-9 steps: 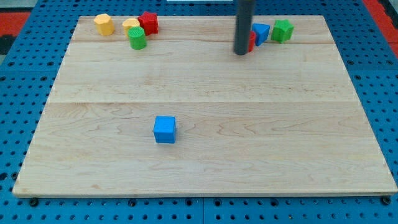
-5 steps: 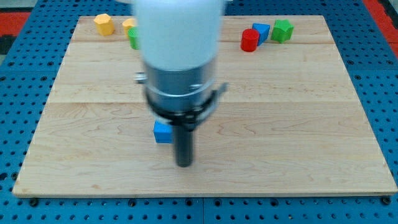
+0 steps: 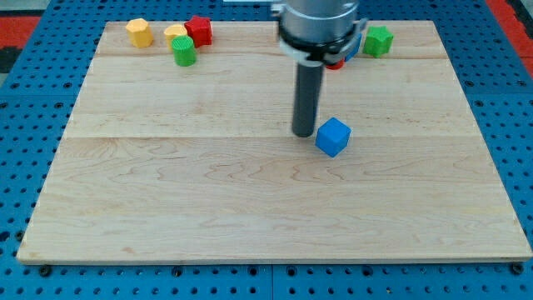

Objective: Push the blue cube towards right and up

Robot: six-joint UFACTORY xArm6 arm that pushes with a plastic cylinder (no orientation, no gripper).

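Presently, my tip (image 3: 303,133) down on the desk (image 3: 166,208), a little above the desk's middle and somewhat to the view's right. Stands just beside the blue cube (image 3: 333,137), on the cube's left side as seen; touching or a hair apart, cannot tell. Dark rod (image 3: 306,96) upright, rising to a grey collar and arm body (image 3: 321,21) at the view's top.

Pincer state: cannot tell, since only a plain rod shows at the arm's end.

Blue cube: alone in the open part of the desk, right of centre, turned so that one corner faces the view's bottom. Well apart from every other block.

Top-left group, near the desk's far edge:
- yellow block (image 3: 139,32), furthest left, standing alone, shape many-sided but not clear.
- second yellow block (image 3: 174,33), partly hidden by its neighbours.
- green cylinder (image 3: 183,52), just below the second yellow block and touching or nearly touching it.
- red block (image 3: 199,30), irregular in outline, just right of the second yellow block.

Top-right group:
- green block (image 3: 378,40), irregular in outline, clear of the arm on its right.
- sliver of a red block (image 3: 336,62) showing under the collar, mostly hidden; shape not readable.

Desk of pale wood planks, lying on a blue perforated surface (image 3: 25,125) that surrounds it on all sides in view.
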